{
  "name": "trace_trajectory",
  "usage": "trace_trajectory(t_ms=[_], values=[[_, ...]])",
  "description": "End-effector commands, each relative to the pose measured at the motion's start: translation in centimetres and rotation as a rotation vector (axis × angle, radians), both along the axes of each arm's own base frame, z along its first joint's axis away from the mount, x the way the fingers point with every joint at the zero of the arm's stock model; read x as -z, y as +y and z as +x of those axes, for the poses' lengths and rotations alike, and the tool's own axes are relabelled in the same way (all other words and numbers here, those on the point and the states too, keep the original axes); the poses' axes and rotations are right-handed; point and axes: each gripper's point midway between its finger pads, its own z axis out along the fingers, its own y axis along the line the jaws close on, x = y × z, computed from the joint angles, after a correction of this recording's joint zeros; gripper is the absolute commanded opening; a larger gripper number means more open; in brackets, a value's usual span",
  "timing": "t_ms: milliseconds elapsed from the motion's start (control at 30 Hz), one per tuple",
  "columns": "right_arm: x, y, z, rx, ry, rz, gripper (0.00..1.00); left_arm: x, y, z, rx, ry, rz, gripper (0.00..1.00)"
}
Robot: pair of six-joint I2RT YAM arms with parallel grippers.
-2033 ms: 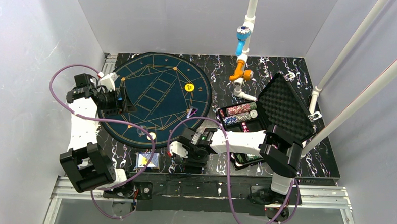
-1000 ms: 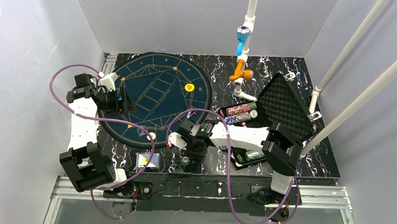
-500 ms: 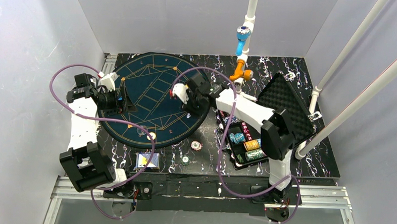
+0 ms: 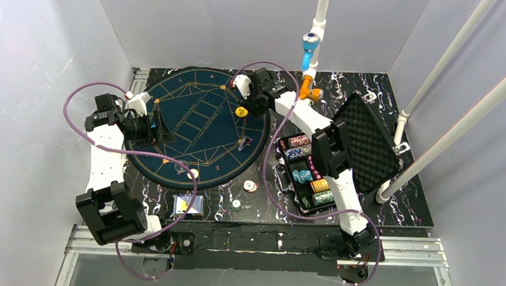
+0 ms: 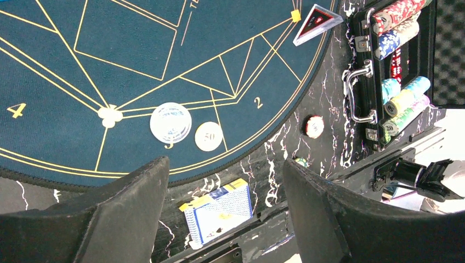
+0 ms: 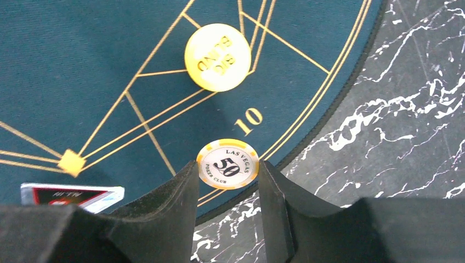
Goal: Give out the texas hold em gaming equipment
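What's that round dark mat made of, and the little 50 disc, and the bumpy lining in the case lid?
Round mat: likely felt or woven cloth, matte; a fine weave shows under printed gold lines. 50 disc: probably hard plastic or composite, with a smooth printed face. Lid lining: black foam, judging by its regular dimpled egg-crate surface.

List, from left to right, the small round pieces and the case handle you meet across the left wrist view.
Clear disc → white chip marked 50 → red-and-white chip → case handle. Left out: card deck, green chip, triangular marker.
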Motion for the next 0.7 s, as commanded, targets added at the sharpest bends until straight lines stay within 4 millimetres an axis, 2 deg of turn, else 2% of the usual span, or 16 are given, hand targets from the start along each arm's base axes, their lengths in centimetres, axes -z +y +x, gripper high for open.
trace_trajectory(t_ms=[0, 133, 367, 433, 533, 600, 667], values=[[-1.4, 0.4, 3.3, 0.034, -0.066, 0.072, 0.44, -1.5, -0.5, 0.0, 0.011, -0.034, -0.025, 0.75], [0.9, 0.1, 4.3, 0.043, -0.044, 0.065, 0.44, -1.5, -0.5, 0.1, 0.016, -0.035, -0.029, 0.75], [2.8, 0.6, 4.7, 0.047, -0.032, 0.077, 0.48, -1.3, -0.5, 0.1, 0.02, -0.031, -0.032, 0.75], [3.2, 0.5, 4.9, 0.051, -0.033, 0.069, 0.53, -1.4, -0.6, 0.0, 0.02, -0.032, -0.033, 0.75], [3.4, 0.3, 4.9, 0.053, -0.033, 0.059, 0.7, -1.3, -0.6, 0.0, 0.021, -0.03, -0.031, 0.76], [2.7, 0.4, 4.8, 0.048, -0.036, 0.069, 0.79, -1.2, -0.6, -0.1, 0.022, -0.029, -0.03, 0.76], [1.4, 0.8, 4.5, 0.039, -0.044, 0.089, 0.83, -1.3, -0.5, -0.1, 0.022, -0.034, -0.025, 0.77]])
